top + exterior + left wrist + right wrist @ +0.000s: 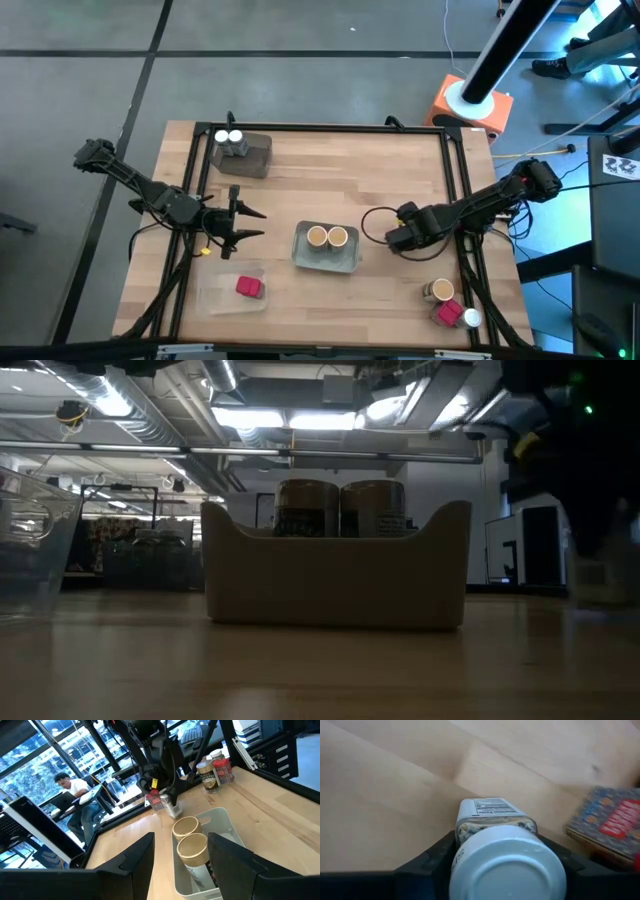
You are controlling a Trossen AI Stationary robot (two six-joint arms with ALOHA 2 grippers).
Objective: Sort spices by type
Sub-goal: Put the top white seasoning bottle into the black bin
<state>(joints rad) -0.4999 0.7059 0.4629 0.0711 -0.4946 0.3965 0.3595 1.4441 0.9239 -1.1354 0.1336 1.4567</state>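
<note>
My right gripper [400, 232] points down over the table, right of the grey tray [327, 262], and is shut on a white-capped spice jar [507, 865]. A red spice box [610, 820] lies on the table close beside that jar. Two tan-lidded jars [327, 237] stand in the grey tray. My left gripper [240, 225] hovers open left of this tray, its fingers pointing level toward it. Two white-capped jars [229, 138] stand in another grey tray [252, 158] at the far left. A red box [249, 287] lies in a clear tray [215, 295]. My right gripper pinches the white-capped jar between its two fingers [437, 852], on the jar's sides just below the cap [465, 832]. The fingers come from above, pointing down. The jar's bottom end [492, 807] points at the table; whether it rests there I cannot tell.
At the near right corner stand a tan-lidded jar [438, 290], a red box [448, 312] and a white-capped jar [471, 319]. Bare wood lies between the trays and along the far edge. A black frame [320, 127] runs around the table.
</note>
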